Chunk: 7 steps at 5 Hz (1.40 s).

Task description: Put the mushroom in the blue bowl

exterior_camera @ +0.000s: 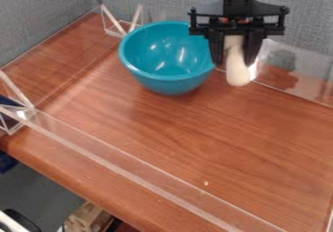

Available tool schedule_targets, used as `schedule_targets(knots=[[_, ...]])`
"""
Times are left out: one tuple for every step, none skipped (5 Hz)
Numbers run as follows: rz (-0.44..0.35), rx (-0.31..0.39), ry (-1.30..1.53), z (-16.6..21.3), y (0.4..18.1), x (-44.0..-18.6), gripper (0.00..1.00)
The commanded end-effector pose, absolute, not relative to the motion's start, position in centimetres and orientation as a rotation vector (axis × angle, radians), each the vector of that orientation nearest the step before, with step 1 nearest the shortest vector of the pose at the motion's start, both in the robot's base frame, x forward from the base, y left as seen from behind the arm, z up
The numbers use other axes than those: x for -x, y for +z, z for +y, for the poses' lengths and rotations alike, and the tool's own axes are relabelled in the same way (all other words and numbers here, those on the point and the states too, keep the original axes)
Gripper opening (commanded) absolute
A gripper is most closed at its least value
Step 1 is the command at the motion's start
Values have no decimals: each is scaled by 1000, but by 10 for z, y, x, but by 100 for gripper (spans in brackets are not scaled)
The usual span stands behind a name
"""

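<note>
Hand clenched on mushroom, pointing down, just right of blue bowl

Teal-blue bowl, cream-white mushroom

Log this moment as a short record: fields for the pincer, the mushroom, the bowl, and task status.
pincer: pointing down, shut on the mushroom, to the right of the bowl in the picture
mushroom: held between the fingers, cream stem hanging below them, cap not visible
blue bowl: upright on the wooden table, nothing inside it
mushroom versus bowl: outside the rim, beside it, above the table
surroundings: clear plastic walls around the table edge
task status: mushroom not yet in the bowl
</note>
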<state>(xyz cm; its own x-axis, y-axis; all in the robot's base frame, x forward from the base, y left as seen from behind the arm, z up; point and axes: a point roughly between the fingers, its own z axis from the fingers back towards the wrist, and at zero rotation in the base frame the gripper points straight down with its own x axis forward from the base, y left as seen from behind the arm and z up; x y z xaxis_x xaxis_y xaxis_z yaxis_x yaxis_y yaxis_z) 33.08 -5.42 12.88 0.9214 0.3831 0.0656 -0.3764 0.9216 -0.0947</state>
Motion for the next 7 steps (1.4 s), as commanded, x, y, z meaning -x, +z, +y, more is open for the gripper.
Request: schedule_targets(knots=[[-112, 95, 363, -64, 131, -335, 0], [-127, 104, 361, -63, 140, -334, 0], [-140, 115, 358, -63, 147, -336, 0], [-153, 126, 355, -63, 154, -339, 0], [-172, 115, 397, -41, 167, -342, 0], [-189, 108, 467, -7, 181, -350, 0], [-184, 90, 527, 23, 181, -365, 0]])
